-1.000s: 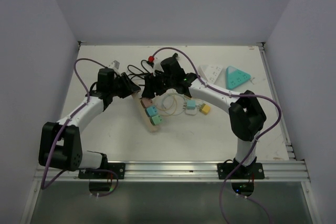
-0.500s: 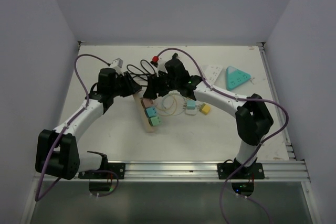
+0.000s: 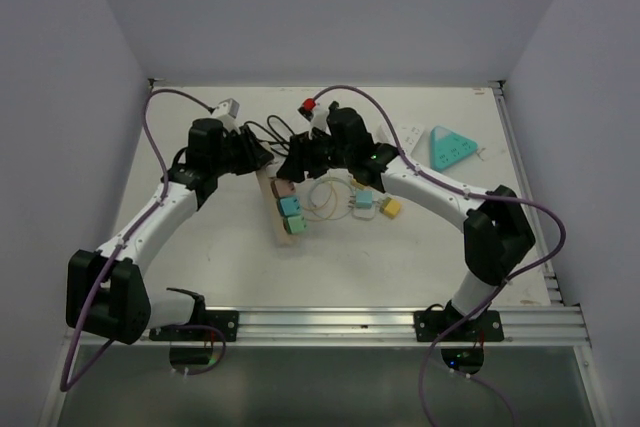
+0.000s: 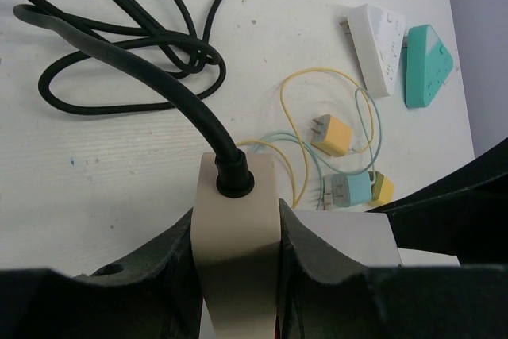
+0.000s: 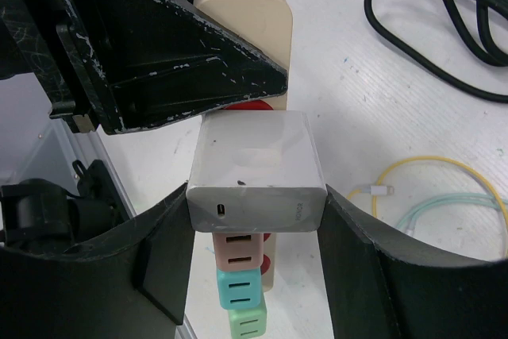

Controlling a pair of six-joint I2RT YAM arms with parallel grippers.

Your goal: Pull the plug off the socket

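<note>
My left jaws clamp the power strip (image 4: 236, 224) by its cable end, toward the counter (image 3: 220, 257)'s far edge; my right jaws hold the white plug (image 5: 255, 160) on it. If I pull crooked, the prongs may bind and drag the strip loose.

white cube plug (image 5: 255, 172) over beige socket (image 5: 266, 5)

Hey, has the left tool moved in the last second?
Yes. In the top view the left tool has shifted slightly toward the back wall.
</note>
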